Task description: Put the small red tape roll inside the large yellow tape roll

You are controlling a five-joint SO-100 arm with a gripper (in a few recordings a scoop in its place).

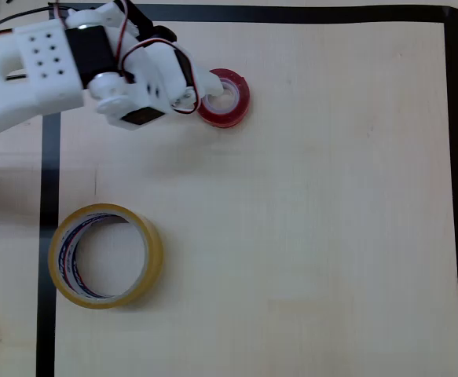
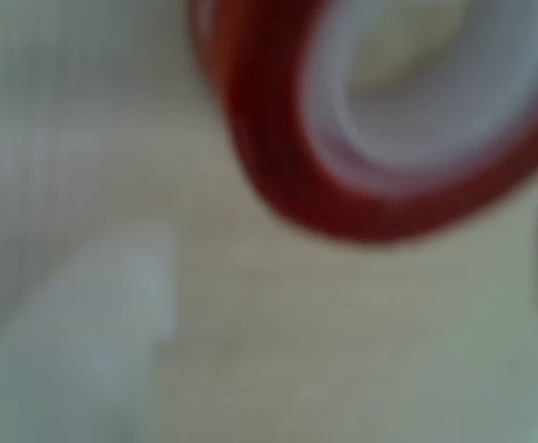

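Fingers [image 1: 211,93] sitting at small red tape roll [image 1: 227,97], open/closed can't tell; large yellow tape roll [image 1: 105,255] lying well apart on desk [image 1: 307,236].

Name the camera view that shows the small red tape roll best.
The overhead view: the small red tape roll appears sharp, lying flat on the table beside the gripper. The wrist view shows it close but blurred and cropped.

Place: a robotics test bench or lab workspace.
Surface: a pale wood-grain tabletop [image 1: 307,236] beneath the gripper.
Marking: black tape lines [image 1: 49,181] frame a rectangular work area, running behind, left of and far right of the gripper.
Equipment: a white 3D-printed robot arm [image 1: 32,63] with exposed red and black wires [image 1: 138,51].
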